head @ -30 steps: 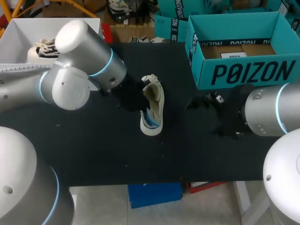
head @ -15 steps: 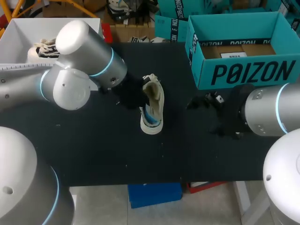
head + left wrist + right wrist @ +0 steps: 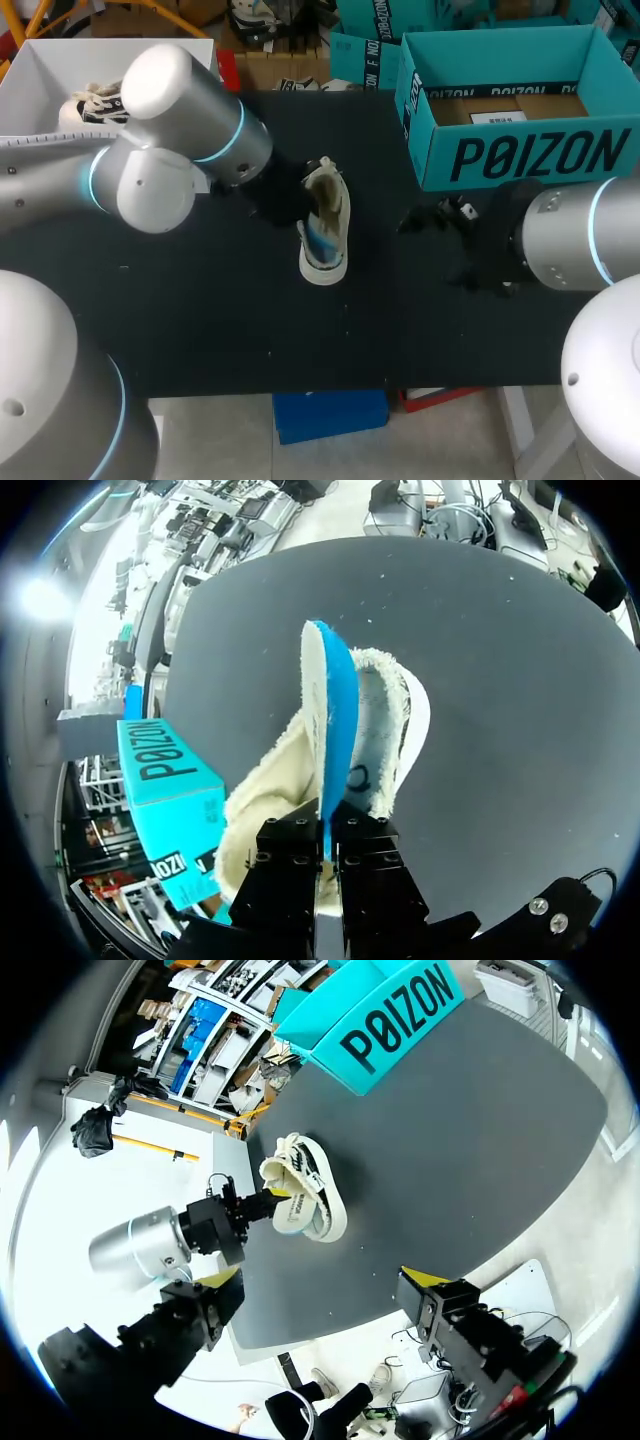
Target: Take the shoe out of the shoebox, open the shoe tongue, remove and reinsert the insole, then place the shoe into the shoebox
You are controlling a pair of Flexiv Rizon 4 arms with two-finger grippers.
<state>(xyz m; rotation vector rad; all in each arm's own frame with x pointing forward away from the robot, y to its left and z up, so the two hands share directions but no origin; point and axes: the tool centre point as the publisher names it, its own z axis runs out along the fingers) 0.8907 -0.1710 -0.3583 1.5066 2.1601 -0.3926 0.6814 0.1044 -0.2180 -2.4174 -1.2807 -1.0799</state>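
Note:
A cream, fleece-lined shoe [image 3: 331, 205] stands upright in the middle of the black table [image 3: 200, 320]. Its blue and white insole [image 3: 316, 240] sticks partly out of the opening. My left gripper [image 3: 298, 203] is at the shoe's left, shut on the insole's edge [image 3: 335, 730], with the shoe [image 3: 390, 715] just behind. My right gripper [image 3: 432, 218] hangs open to the right of the shoe, in front of the teal shoebox [image 3: 520, 150]. In the right wrist view its fingers [image 3: 322, 1275] hold nothing, and the shoe [image 3: 305, 1195] lies ahead of them.
A white bin [image 3: 40, 80] with another shoe [image 3: 95, 100] stands at the table's back left. The teal shoebox [image 3: 400, 1015] stands open at the back right, with brown card inside it.
My left gripper has edged slightly toward the table's back with the insole, and the shoe has shifted a little with it. The right arm has stayed still.

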